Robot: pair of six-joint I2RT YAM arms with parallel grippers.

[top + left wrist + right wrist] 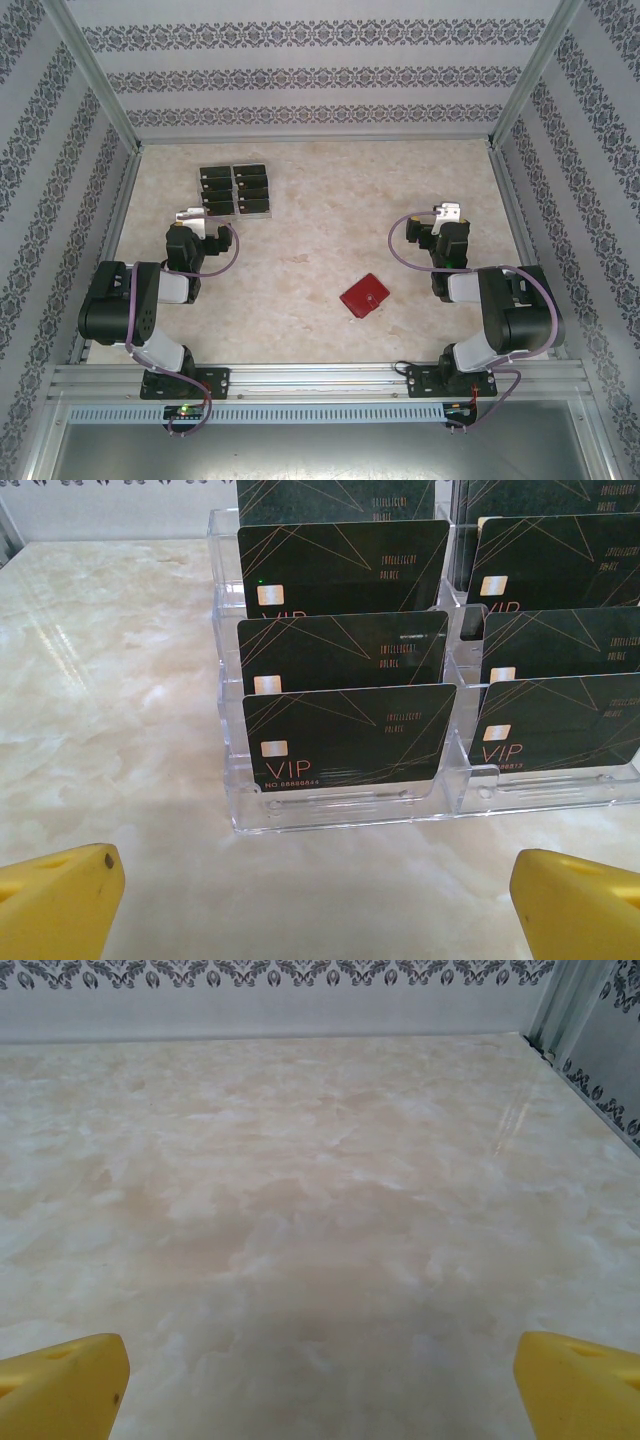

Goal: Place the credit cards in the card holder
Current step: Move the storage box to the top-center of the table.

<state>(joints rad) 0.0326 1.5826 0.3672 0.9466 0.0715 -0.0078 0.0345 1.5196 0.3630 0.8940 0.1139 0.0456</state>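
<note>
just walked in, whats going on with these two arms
Nothing is being handled yet. The left fingers are open and empty, facing the clear tray that holds the black credit cards, which stand in two columns at the far left of the table. The right fingers, also open and empty, point at bare tabletop. The red card holder lies closed on the right half of the table, touched by neither.

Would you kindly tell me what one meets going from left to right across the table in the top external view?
left arm's hand → black rectangular cards in a clear plastic tray → small red leather-like wallet → right arm's hand
</note>
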